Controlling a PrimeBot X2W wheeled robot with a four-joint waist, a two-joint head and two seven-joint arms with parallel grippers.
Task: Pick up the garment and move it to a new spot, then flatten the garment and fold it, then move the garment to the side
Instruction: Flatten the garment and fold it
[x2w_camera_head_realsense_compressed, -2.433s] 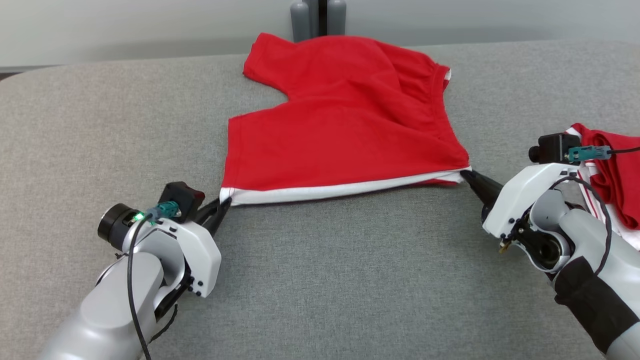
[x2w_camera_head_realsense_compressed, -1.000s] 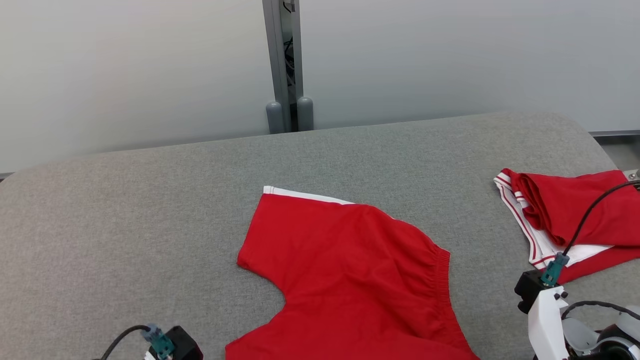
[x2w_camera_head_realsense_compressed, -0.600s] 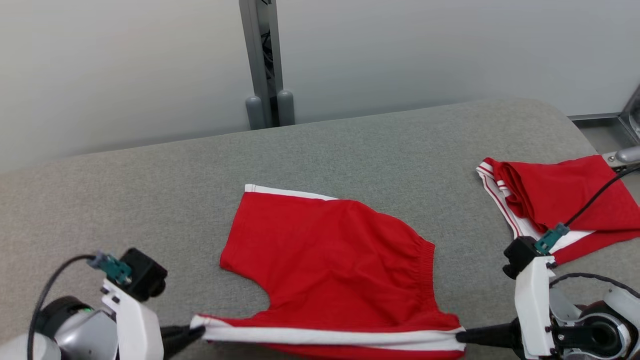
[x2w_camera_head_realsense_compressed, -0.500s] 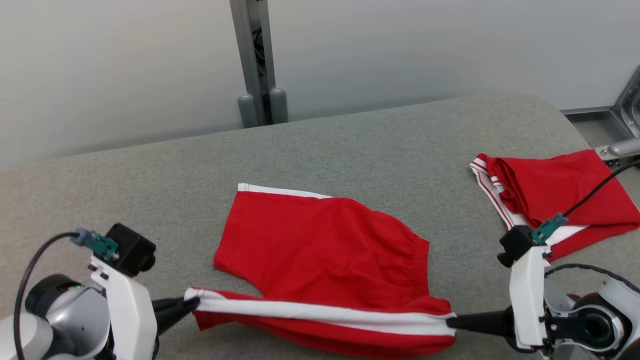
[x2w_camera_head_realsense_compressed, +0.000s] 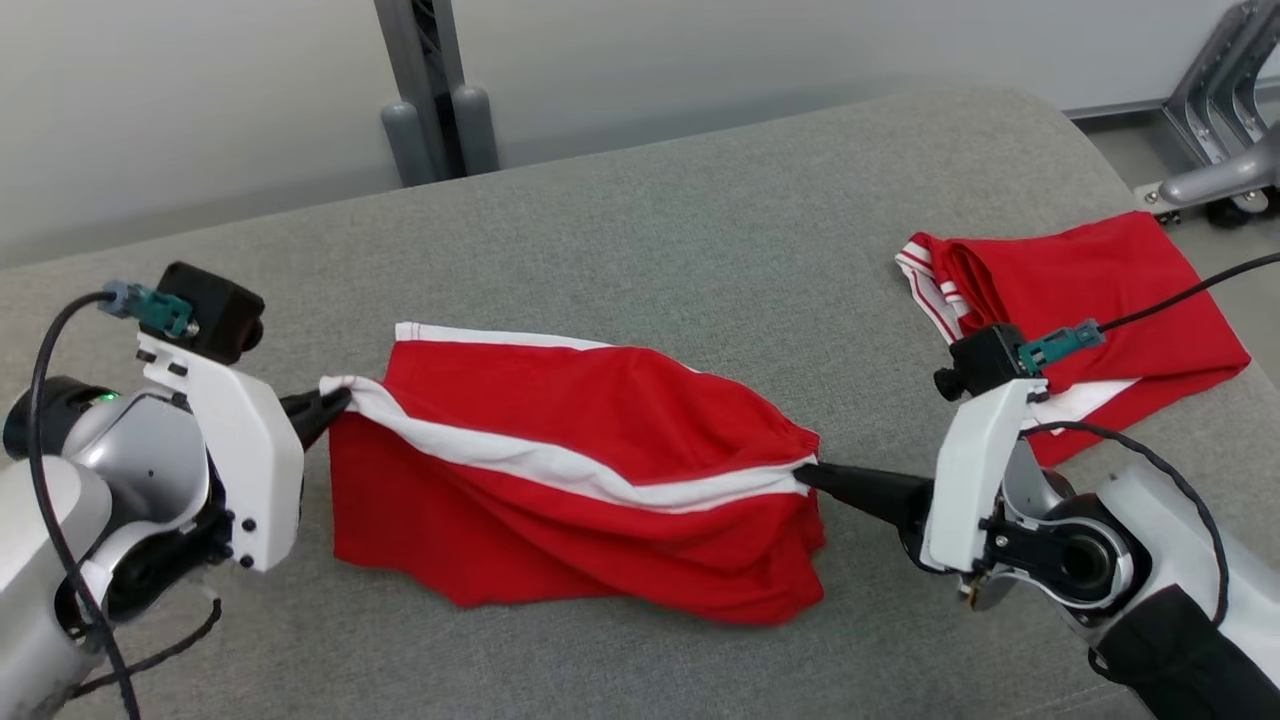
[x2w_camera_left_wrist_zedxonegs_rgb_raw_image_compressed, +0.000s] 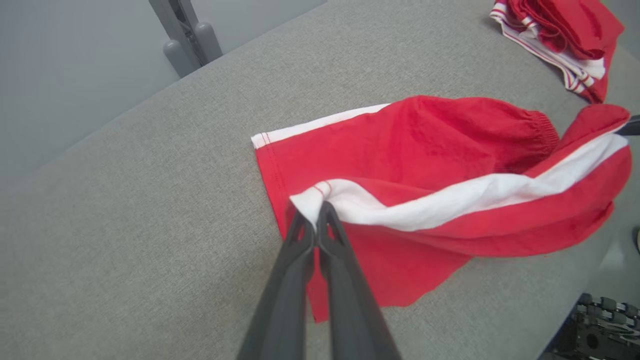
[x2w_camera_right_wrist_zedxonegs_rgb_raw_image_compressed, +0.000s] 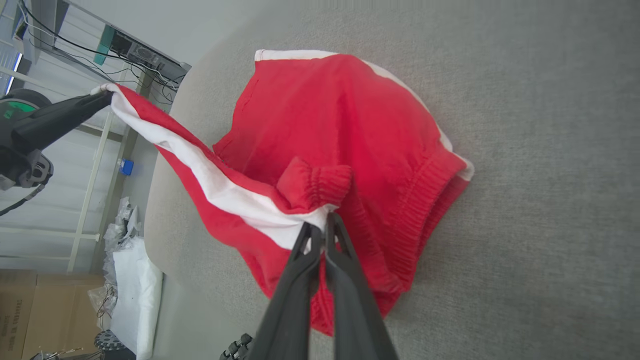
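Note:
The garment (x2w_camera_head_realsense_compressed: 580, 470) is a pair of red shorts with a white side stripe, lying on the grey padded table (x2w_camera_head_realsense_compressed: 700, 230). Its near edge is raised off the table and hangs between both grippers. My left gripper (x2w_camera_head_realsense_compressed: 335, 400) is shut on the stripe's hem corner at the left. My right gripper (x2w_camera_head_realsense_compressed: 805, 470) is shut on the waistband corner at the right. In the left wrist view the left gripper (x2w_camera_left_wrist_zedxonegs_rgb_raw_image_compressed: 316, 212) pinches the white corner of the garment (x2w_camera_left_wrist_zedxonegs_rgb_raw_image_compressed: 425, 150). In the right wrist view the right gripper (x2w_camera_right_wrist_zedxonegs_rgb_raw_image_compressed: 320, 222) pinches the garment (x2w_camera_right_wrist_zedxonegs_rgb_raw_image_compressed: 330, 130) below the elastic waistband.
A second red garment (x2w_camera_head_realsense_compressed: 1090, 290) with white stripes lies bunched at the table's right end, just behind my right wrist. A grey post (x2w_camera_head_realsense_compressed: 430, 90) stands behind the table's far edge. A metal frame (x2w_camera_head_realsense_compressed: 1210, 110) stands off the table's right end.
Both grippers have lifted the garment's near striped edge and carried it toward the far side, over the rest of the shorts. The head camera has also tilted and turned.

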